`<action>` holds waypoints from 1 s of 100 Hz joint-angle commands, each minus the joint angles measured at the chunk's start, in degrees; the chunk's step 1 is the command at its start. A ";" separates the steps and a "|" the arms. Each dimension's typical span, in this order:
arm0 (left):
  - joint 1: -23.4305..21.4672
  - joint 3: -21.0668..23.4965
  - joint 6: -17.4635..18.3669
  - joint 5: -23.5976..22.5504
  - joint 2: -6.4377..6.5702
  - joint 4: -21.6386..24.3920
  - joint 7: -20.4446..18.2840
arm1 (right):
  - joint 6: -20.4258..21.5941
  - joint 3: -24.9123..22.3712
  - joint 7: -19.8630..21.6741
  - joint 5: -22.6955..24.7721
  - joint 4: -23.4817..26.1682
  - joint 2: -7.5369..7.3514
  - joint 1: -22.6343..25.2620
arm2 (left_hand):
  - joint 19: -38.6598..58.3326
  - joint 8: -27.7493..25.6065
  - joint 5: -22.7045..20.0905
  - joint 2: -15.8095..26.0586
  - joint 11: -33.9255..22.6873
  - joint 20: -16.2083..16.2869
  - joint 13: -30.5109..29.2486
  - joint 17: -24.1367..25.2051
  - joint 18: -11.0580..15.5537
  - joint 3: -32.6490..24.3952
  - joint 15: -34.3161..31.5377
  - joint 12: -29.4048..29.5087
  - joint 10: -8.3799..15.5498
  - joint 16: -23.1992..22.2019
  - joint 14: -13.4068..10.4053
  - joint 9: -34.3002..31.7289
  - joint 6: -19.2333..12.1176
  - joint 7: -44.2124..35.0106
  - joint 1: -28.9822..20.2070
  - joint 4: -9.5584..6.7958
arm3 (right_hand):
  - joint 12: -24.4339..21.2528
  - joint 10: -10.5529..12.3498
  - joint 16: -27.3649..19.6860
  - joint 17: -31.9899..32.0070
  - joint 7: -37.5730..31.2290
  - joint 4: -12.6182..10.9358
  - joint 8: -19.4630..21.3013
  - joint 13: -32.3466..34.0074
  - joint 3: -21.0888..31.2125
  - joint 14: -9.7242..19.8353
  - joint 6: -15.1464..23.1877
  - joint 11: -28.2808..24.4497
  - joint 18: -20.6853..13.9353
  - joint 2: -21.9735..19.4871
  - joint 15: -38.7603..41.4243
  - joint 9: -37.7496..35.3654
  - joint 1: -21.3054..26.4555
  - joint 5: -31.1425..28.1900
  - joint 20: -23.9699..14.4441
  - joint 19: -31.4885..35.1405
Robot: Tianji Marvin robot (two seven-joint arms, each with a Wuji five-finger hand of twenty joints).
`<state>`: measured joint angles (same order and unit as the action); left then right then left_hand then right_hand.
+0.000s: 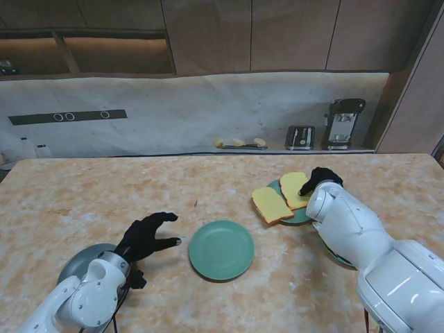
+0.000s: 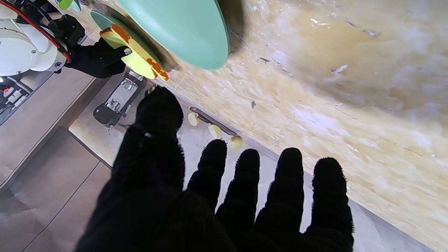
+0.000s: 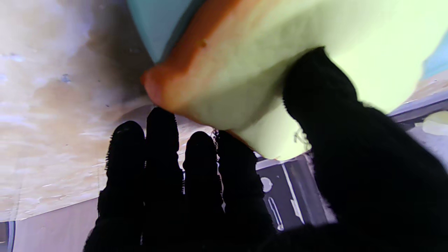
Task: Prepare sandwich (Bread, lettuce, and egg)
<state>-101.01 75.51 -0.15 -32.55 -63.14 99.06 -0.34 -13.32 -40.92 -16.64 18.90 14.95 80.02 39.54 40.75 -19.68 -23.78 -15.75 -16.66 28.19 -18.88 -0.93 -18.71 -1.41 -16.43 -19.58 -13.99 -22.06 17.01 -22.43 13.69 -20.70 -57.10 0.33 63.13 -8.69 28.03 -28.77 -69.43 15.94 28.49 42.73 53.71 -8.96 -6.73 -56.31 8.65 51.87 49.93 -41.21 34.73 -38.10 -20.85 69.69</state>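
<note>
The right hand [image 1: 320, 178] was closed on the farther bread slice [image 1: 295, 188] on the far green plate [image 1: 300, 216], while the open left hand [image 1: 146, 236] was held just left of the empty plate [image 1: 221, 250].

Even, soft light; wrist views blurred up close.

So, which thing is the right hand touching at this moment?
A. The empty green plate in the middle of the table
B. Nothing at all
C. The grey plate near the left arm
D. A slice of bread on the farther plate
D: the right hand has its thumb on a bread slice and its fingers under the edge.
</note>
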 commanded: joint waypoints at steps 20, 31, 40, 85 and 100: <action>-0.15 0.23 0.05 -0.45 0.00 -0.17 -0.62 | -0.46 -0.73 -1.63 -0.16 0.03 1.12 0.32 | 0.40 -0.37 -1.31 0.33 -0.35 0.92 -1.19 0.23 -0.24 0.74 -0.36 -0.65 1.14 -0.74 -1.50 -0.49 -0.87 -1.17 -1.44 0.41 | -35.20 2.15 1.33 -3.56 -12.53 -1.24 0.28 4.54 2.49 0.76 5.89 -1.57 -0.39 0.26 1.03 -4.79 10.82 -7.52 -0.39 2.52; -0.16 0.28 0.07 -0.53 0.00 -0.17 -0.60 | -0.13 -1.27 -2.40 -0.36 0.04 1.35 0.29 | 0.35 -0.38 -1.38 0.29 -0.42 0.90 -1.21 0.26 -0.29 0.67 -0.37 -0.66 1.23 -0.73 -1.49 -0.60 -0.95 -1.25 -1.47 0.42 | -37.10 1.98 0.40 -3.93 -13.10 -1.43 1.25 4.96 3.45 0.48 5.27 -0.41 -0.26 0.39 -0.59 -4.80 10.84 -9.05 0.05 2.28; -0.22 0.33 0.14 -0.50 -0.01 -0.15 -0.56 | 0.52 -1.73 -2.87 -0.55 0.05 1.48 0.26 | 0.34 -0.37 -1.44 0.35 -0.42 0.89 -1.19 0.25 -0.25 0.61 -0.34 -0.66 1.16 -0.71 -1.55 -0.60 -0.97 -1.30 -1.51 0.43 | -38.28 1.40 -0.43 -4.76 -13.27 -1.43 1.65 5.39 3.58 0.19 4.98 0.40 0.55 0.01 -1.81 -4.73 10.66 -9.55 0.63 1.63; -0.41 0.72 1.05 -0.73 -0.05 -0.28 -0.08 | -0.10 -4.28 -2.07 0.33 10.76 -2.09 3.43 | 0.30 -0.36 -1.57 0.46 -0.40 0.87 -1.27 0.21 -0.28 0.53 -0.34 -0.63 1.21 -0.71 -1.47 -0.79 -1.39 -1.44 -1.47 0.50 | -35.85 -0.60 -1.35 -13.55 -14.63 -1.95 2.24 14.30 9.04 -0.98 7.56 -2.67 1.04 0.28 1.57 -9.66 11.28 -7.83 0.78 7.14; -0.70 0.96 1.39 -0.91 -0.04 -0.18 0.06 | -0.05 -4.82 -2.02 1.12 13.08 -2.91 4.34 | 0.32 -0.41 -1.55 0.51 -0.40 0.88 -1.27 0.15 -0.27 0.58 -0.31 -0.64 1.25 -0.69 -1.48 -0.82 -1.74 -1.54 -1.36 0.51 | -32.81 -1.91 -3.37 -18.85 -14.74 -2.93 3.29 19.04 15.21 -2.18 8.37 -3.04 0.12 3.42 5.26 -11.59 12.82 -9.55 -0.12 11.40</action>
<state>-101.18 76.26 0.96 -33.15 -63.15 98.80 0.32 -13.64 -45.42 -19.11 19.83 27.84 76.93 43.41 40.75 -19.72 -24.48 -15.75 -16.70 28.19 -18.90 -0.98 -18.71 -1.41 -16.43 -19.58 -13.97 -22.06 17.01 -22.43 13.11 -21.45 -57.11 0.33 63.13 -9.21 26.05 -44.76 -80.86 16.38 31.17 59.27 61.92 -8.34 -2.57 -57.73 10.71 54.14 53.17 -51.16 43.04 -45.17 -20.00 78.16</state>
